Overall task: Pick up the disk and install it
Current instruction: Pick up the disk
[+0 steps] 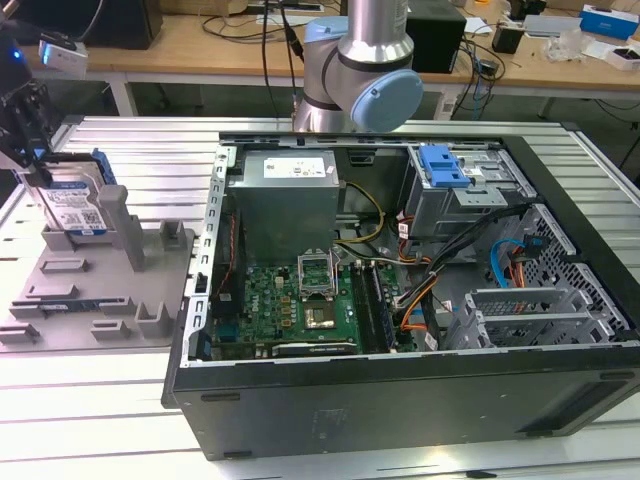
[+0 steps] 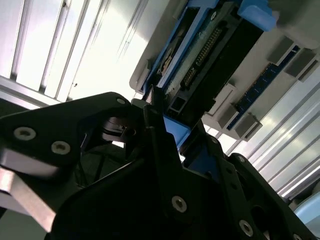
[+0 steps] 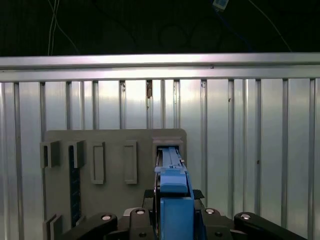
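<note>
Disk (image 1: 72,206) stands upright on edge, clamped by end effector (image 1: 41,172).

A ribbed, silver metal tabletop (image 1: 90,400) reflects bright light in streaks. Beyond its far edge stand pale wooden workbenches (image 1: 200,45) — cluttered with dark cables (image 1: 262,25) and a blue box (image 1: 608,20) — above a shadowed floor (image 1: 200,100).

Silver disk (image 1: 72,205) w/ blue frame, grey tray (image 1: 100,300)

Black gripper (image 2: 172,125), jaws pinching blue bracket of disk (image 2: 210,50). Disk edge-on, connector pins showing. Grey fixture (image 2: 227,107) just beyond it, on ribbed metal table (image 2: 50,45).
</note>
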Motion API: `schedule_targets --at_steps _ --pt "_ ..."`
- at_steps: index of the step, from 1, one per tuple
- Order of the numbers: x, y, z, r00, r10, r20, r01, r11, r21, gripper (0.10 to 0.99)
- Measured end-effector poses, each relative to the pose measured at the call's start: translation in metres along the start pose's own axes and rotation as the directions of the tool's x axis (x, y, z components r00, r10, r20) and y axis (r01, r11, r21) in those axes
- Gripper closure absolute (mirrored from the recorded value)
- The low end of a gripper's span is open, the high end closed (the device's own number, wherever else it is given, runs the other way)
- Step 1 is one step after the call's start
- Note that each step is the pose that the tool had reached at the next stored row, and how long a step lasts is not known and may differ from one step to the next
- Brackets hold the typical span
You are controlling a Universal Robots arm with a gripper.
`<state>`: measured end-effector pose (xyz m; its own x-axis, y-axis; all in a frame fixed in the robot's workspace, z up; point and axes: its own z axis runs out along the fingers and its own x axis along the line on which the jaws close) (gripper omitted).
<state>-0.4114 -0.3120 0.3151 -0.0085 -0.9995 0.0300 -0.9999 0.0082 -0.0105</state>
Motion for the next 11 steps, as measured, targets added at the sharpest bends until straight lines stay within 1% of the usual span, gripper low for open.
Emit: schedule_targets --at_steps 2,3,4,5,6,8,9,11 --pt "0.0002 -0.0001 -0.0078 1.0 0.0 0.0 0.0 1.0 0.0 0.722" --pt "0.0005 -0.0002 -0.0146 1.0 0.0 0.0 0.0 1.0 0.0 0.722" --pt "0.0006 -0.0002 -0.0183 1.0 0.0 0.0 0.0 1.0 0.0 0.722" --pt "0.0007 -0.0003 -0.0237 1.0 0.0 0.0 0.0 1.0 0.0 0.722" --pt "0.001 -0.0004 -0.0334 1.0 0.0 0.0001 0.0 1.0 0.0 0.722" --pt "0.0013 -0.0005 -0.0427 1.0 0.0 0.0 0.0 1.0 0.0 0.722" --pt "0.0016 -0.0005 -0.0529 1.0 0.0 0.0 0.0 1.0 0.0 0.722" --pt "0.0019 -0.0007 -0.0629 1.0 0.0 0.0 0.0 1.0 0.0 0.722"
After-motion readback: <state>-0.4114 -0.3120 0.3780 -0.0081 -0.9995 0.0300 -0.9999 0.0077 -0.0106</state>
